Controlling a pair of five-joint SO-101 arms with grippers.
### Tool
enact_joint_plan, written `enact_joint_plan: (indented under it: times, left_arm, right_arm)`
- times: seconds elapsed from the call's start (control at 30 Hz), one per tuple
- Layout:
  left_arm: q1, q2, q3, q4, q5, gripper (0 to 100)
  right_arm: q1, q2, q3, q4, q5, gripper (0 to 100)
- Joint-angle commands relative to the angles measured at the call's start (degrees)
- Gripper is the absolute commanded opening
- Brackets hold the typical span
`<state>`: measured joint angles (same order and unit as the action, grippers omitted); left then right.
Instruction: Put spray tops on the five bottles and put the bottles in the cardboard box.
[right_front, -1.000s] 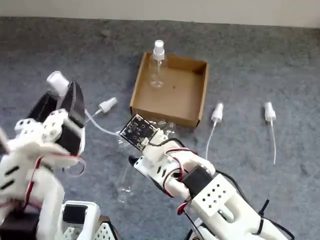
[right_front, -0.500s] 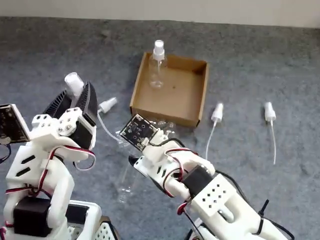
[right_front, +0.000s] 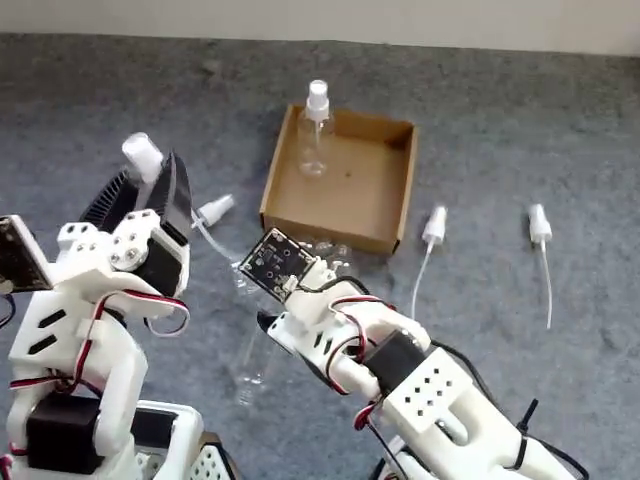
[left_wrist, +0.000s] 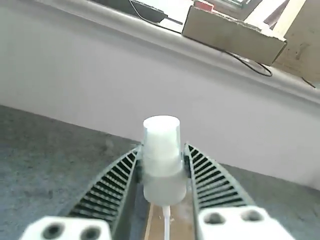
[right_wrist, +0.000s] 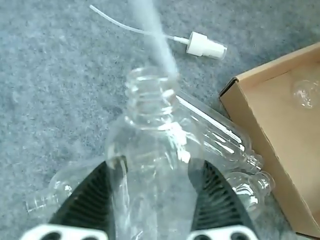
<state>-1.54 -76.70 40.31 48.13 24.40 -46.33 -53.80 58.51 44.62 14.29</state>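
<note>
High view: over the last second the left gripper has swung in from the left side of the desk carrying a spray top. Its dip tube now trails towards the right arm, which has not moved. A capped bottle stands in the cardboard box, so I judge a second capping is lining up.

Left wrist view: the left gripper is clenched on the spray top's collar, ribbed fingers pressing both sides.

Right wrist view: the right gripper grasps a clear bottle by its body, with the neck uncapped. The blurred tube reaches the mouth; whether it is inside, I cannot tell. A loose spray top lies beyond.
</note>
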Motion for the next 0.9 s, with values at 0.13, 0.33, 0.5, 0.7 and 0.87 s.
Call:
enact_joint_plan:
  times: [0.13,0.33,0.5,0.7,0.87]
  left_arm:
    - [-1.8,0.0,2.2,-2.5,-0.3,0]
    - [1.3,-0.1,2.8,-0.4,-0.3,0]
    - [5.8,-0.2,2.8,3.3,-0.3,0]
    - [5.9,-0.2,2.8,3.2,-0.4,0]
    - [3.8,-0.2,-1.5,2.9,-3.1,0]
  right_arm:
    - [-0.6,-1.5,-0.2,-1.1,-0.5,0.3]
    - [-0.6,-1.5,-0.2,-1.1,-0.5,0.3]
    - [-0.4,-1.5,-0.2,-1.1,-0.5,0.3]
    - [-0.4,-1.3,-0.1,-1.1,-0.5,0.3]
    - [-0.4,-1.4,1.3,-1.4,-0.5,0.3]
